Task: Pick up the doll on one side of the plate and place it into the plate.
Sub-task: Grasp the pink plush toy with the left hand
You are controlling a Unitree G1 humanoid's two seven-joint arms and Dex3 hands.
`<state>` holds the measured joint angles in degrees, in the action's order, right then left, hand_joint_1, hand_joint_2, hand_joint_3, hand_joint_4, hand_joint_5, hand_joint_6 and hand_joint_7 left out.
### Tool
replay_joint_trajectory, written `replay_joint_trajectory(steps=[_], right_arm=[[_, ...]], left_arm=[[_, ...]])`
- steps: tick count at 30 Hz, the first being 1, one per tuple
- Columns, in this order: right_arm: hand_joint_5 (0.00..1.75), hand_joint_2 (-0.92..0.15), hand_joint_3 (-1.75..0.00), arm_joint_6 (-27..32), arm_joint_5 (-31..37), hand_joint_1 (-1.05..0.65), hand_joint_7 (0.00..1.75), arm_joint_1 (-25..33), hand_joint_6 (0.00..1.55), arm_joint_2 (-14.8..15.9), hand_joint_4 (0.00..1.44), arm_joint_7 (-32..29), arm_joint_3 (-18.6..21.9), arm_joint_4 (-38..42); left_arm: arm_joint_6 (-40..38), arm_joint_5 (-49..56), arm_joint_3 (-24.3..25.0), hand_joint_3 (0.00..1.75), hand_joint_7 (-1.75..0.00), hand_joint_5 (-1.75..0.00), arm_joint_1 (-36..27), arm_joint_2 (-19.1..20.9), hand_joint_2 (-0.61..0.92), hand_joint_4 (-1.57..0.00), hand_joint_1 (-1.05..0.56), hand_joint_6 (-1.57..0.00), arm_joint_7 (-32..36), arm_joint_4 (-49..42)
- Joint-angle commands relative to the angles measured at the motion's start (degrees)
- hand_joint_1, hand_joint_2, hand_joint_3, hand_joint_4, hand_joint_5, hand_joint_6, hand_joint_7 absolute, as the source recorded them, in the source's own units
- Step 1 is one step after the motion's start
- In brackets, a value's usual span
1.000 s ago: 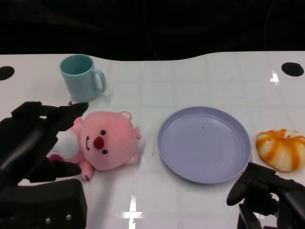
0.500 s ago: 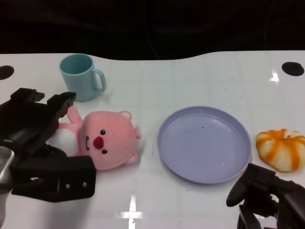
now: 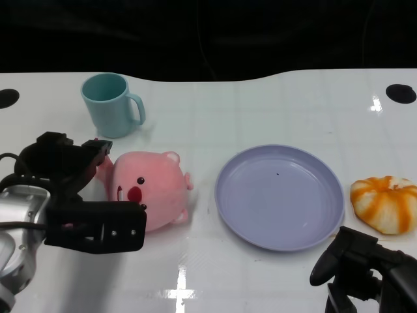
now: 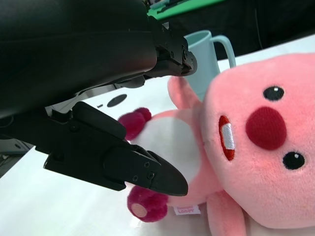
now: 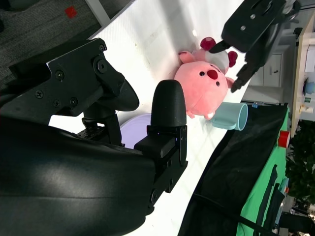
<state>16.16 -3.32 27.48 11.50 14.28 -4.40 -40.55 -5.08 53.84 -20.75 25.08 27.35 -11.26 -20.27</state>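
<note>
A pink plush doll (image 3: 155,190) lies on its back on the white table, left of the empty lavender plate (image 3: 280,195). My left hand (image 3: 68,192) has reached in from the left and covers the doll's body. In the left wrist view its fingers (image 4: 123,167) are spread to either side of the doll (image 4: 256,147), one set over its raised arm and one by its dark pink foot, not closed on it. My right hand (image 3: 365,274) rests low at the front right, below the plate, holding nothing. The right wrist view shows the doll (image 5: 204,83) and my left hand (image 5: 256,24) from afar.
A teal mug (image 3: 111,104) stands behind the doll, close to my left hand. An orange and white striped bun-shaped toy (image 3: 384,203) lies just right of the plate. The table's far edge borders a black backdrop.
My left hand has moved forward and to the right, from beside the doll to over its body, with fingers now on either side. The doll, plate and right hand have stayed put.
</note>
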Motion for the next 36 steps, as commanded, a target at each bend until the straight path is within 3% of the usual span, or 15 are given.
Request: replay_joint_trajectory(steps=[1,6,12,17,25,26,27,29,30,31,33,36], right_arm=[[1.75,-0.65,-1.14,-0.13,-0.15,-0.03,1.60,0.25,0.45,0.53,0.59,-0.16,0.27,-0.61],[1.75,-0.65,-1.14,-0.34,-0.21,-0.04,1.60,0.54,0.45,0.68,0.59,-0.02,0.43,-0.81],[1.75,-0.66,-1.13,-0.42,-0.62,-0.04,1.59,0.93,0.45,0.61,0.59,0.11,0.66,-1.07],[1.75,-0.66,-1.12,-0.41,-0.54,-0.05,1.59,1.52,0.45,0.76,0.58,0.10,0.78,-1.77],[1.75,-0.67,-1.11,0.00,-0.78,-0.05,1.58,2.18,0.45,0.81,0.58,0.16,0.97,-2.69],[1.75,-0.66,-1.11,0.36,-0.79,-0.05,1.58,2.22,0.45,0.78,0.58,0.06,0.97,-2.89],[1.75,-0.66,-1.11,0.59,-0.77,-0.05,1.57,2.25,0.46,0.77,0.58,0.00,0.97,-3.03],[1.75,-0.66,-1.11,0.75,-0.64,-0.05,1.57,2.22,0.46,0.85,0.58,0.01,0.93,-3.14],[1.75,-0.66,-1.11,0.82,-0.70,-0.05,1.57,2.21,0.46,0.82,0.58,0.02,0.92,-3.19],[1.75,-0.66,-1.11,0.70,-0.60,-0.05,1.57,2.19,0.46,0.82,0.58,0.01,0.89,-3.16],[1.75,-0.66,-1.11,0.59,-0.44,-0.04,1.57,2.13,0.46,0.78,0.58,-0.08,0.84,-3.08],[1.75,-0.66,-1.11,0.67,-0.69,-0.04,1.57,1.93,0.46,0.61,0.58,-0.07,0.83,-2.83]], left_arm=[[-0.70,0.14,-1.37,0.01,0.00,-0.36,2.37,-0.09,0.92,-0.01,-0.73,-0.19,0.43,-2.66],[-2.26,-0.42,-3.81,0.02,0.00,-0.31,5.66,-2.44,0.92,-0.04,-0.72,-0.19,-0.38,-8.48],[-2.73,-2.22,-6.34,0.01,-0.01,-0.16,10.95,-5.96,0.92,-0.14,-0.70,-0.23,0.20,-21.17],[-0.86,-3.28,-9.02,0.01,-0.02,-0.13,14.90,-8.77,0.91,-0.23,-0.70,-0.28,3.50,-33.61],[1.13,-5.37,-11.62,0.00,-0.02,-0.09,16.80,-12.41,0.90,-0.36,-0.52,-0.39,8.31,-44.97],[1.36,-5.88,-11.66,0.02,-0.04,-0.10,16.83,-12.87,0.91,-0.44,-0.45,-0.49,8.65,-45.99],[1.80,-6.50,-11.54,0.05,-0.08,-0.13,16.77,-13.17,0.92,-0.59,-0.38,-0.69,9.10,-46.81],[3.03,-7.51,-11.39,0.09,-0.10,-0.15,16.41,-13.43,0.92,-0.75,-0.34,-0.88,10.84,-48.03],[3.62,-7.80,-11.51,0.11,-0.10,-0.20,16.23,-13.46,0.92,-0.85,-0.33,-0.95,11.93,-48.46],[4.28,-8.08,-11.59,0.11,-0.09,-0.70,15.96,-13.44,0.92,-0.79,-0.32,-1.02,13.24,-48.71],[5.31,-8.52,-11.64,0.13,-0.03,-1.20,15.62,-13.36,0.92,-0.72,-0.30,-0.99,15.11,-48.99],[7.55,-10.11,-10.88,0.36,-0.04,-1.40,15.01,-12.69,0.92,-0.67,-0.28,-1.04,17.26,-48.27]])
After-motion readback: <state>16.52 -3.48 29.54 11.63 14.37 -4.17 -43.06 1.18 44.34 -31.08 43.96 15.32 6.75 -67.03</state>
